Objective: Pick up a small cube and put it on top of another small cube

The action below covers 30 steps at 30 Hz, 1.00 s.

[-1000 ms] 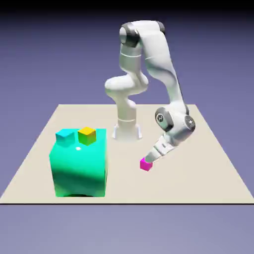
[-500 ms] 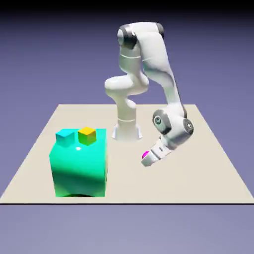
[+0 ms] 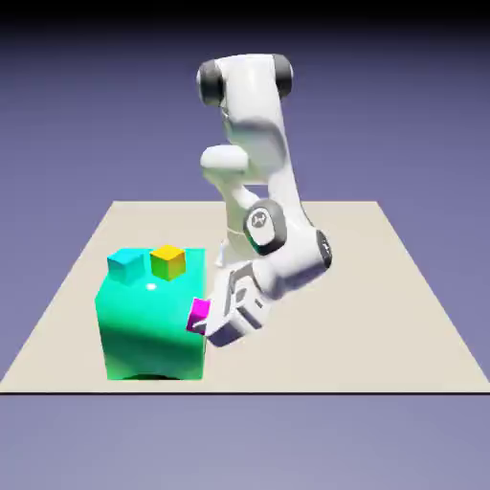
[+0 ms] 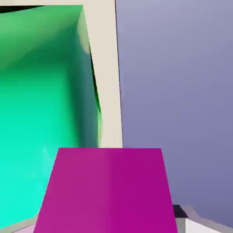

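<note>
The fingers point(image 3: 203, 322) clamp the magenta cube point(image 3: 199, 313), lifted beside the green block point(image 3: 153, 325); stacking on yellow cube point(image 3: 167, 261) or cyan cube point(image 3: 124, 264) remains.

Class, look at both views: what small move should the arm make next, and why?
Probably lift higher: the fingers hold the magenta cube beside the green block, below its top, where the yellow cube and cyan cube sit.

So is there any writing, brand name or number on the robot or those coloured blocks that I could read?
None that can be read.
The arm's round joint cap carries a small pale emblem, too small to make out.
The magenta cube, green block, yellow cube and cyan cube have plain faces.
</note>
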{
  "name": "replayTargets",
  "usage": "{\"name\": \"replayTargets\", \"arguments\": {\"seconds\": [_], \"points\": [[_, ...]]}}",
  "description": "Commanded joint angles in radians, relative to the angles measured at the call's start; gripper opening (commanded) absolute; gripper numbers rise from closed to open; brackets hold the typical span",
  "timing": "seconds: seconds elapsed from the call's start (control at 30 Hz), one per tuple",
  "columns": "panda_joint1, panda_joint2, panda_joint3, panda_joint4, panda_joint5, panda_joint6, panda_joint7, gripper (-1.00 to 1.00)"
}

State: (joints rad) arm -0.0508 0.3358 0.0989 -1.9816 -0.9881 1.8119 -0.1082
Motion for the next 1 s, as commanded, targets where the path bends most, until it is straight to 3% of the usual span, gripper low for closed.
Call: {"name": "replayTargets", "arguments": {"seconds": [0.0,0.5,0.7,0.83,0.87,0.97], "points": [[0.013,-0.016,-0.036,0.001,0.017,-0.006,-0.009,-1.00],[0.203,-0.248,-0.580,0.022,0.299,-0.115,-0.150,-1.00],[0.348,-0.306,-0.673,-0.002,0.447,-0.157,-0.036,-1.00],[0.313,-0.287,-0.703,-0.140,0.421,0.007,-0.007,-1.00],[0.313,-0.287,-0.703,-0.140,0.421,0.007,-0.007,1.00],[0.331,-0.297,-0.687,-0.067,0.435,-0.080,-0.022,1.00]]}}
